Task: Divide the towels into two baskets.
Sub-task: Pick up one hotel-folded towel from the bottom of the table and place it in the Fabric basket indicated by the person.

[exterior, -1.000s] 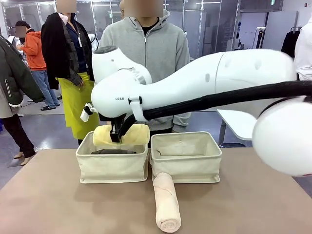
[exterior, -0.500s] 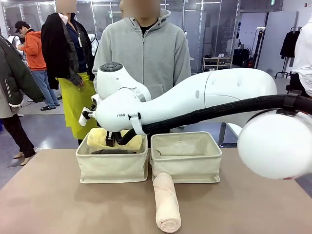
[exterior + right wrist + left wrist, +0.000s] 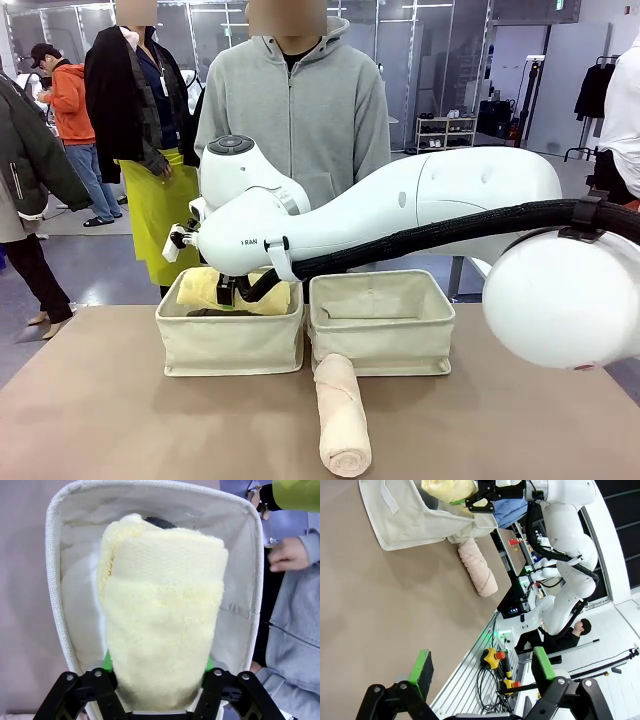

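The yellow towel [image 3: 205, 288] [image 3: 160, 620] lies in the left basket [image 3: 230, 345] [image 3: 54, 580], on top of a dark grey towel [image 3: 203, 312] [image 3: 160, 522] of which just a sliver shows. My right gripper [image 3: 232, 292] [image 3: 157, 665] reaches across into that basket, its jaws apart on either side of the unpinched roll, green pads at its flanks. The pale pink towel [image 3: 340, 415] [image 3: 477, 567] lies on the table in front of the right basket [image 3: 380, 345]. My left gripper [image 3: 482, 667] hangs open over bare table, far from the baskets.
A person in a grey hoodie [image 3: 300, 110] stands right behind the baskets, one hand [image 3: 287, 555] near the left basket's far rim. More people stand at the back left. The brown table [image 3: 110, 420] has free room left and right of the pink roll.
My right arm has come down and lowered the yellow towel from above the rim into the left basket. The jaws have spread wider around it.
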Available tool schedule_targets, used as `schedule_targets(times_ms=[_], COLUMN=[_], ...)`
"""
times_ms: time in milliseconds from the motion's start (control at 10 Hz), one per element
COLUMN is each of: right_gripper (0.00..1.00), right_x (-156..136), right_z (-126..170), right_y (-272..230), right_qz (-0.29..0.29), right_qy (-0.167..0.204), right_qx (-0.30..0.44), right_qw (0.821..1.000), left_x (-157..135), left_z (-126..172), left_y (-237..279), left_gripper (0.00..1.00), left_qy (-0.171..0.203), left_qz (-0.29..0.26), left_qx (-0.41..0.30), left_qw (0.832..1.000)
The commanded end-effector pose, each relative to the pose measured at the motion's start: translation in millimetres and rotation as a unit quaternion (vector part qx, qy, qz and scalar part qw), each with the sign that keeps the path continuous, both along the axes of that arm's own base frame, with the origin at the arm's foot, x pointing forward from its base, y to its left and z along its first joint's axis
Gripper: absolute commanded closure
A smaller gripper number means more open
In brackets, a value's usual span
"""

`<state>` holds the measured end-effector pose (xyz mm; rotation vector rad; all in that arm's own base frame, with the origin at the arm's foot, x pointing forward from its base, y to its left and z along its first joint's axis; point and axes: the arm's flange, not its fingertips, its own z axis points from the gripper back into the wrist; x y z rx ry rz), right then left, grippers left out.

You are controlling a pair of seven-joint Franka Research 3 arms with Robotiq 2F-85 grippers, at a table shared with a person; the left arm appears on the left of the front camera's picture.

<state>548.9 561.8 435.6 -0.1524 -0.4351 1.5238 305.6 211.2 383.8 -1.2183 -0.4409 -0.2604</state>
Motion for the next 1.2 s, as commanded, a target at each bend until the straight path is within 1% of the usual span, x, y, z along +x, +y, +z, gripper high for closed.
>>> schedule_targets(times_ms=[0, 300, 400, 500, 1100], right_gripper=[0.00, 0.00, 0.00, 0.00, 0.00], right_x=[1.4, -0.8, -2.8, -0.2, -0.2], right_z=[6.5, 10.4, 11.6, 3.6, 3.6], right_y=[4.0, 1.6, -5.0, 0.5, 0.5], right_qz=[0.009, 0.005, -0.008, 0.000, 0.000], right_qy=[0.009, 0.009, 0.003, -0.001, -0.001], right_qx=[0.004, 0.005, -0.009, 0.002, 0.002], right_qw=[1.000, 1.000, 1.000, 1.000, 1.000], left_x=[-2.8, -2.8, -2.8, -2.8, -2.8], left_z=[3.3, 3.3, 3.3, 3.3, 3.3], left_y=[0.6, 0.6, 0.6, 0.6, 0.6], left_gripper=[0.00, 0.00, 0.00, 0.00, 0.00], left_qy=[0.002, 0.002, 0.002, 0.002, 0.002], left_qz=[0.002, 0.002, 0.002, 0.002, 0.002], left_qx=[-0.007, -0.007, -0.007, -0.007, -0.007], left_qw=[1.000, 1.000, 1.000, 1.000, 1.000])
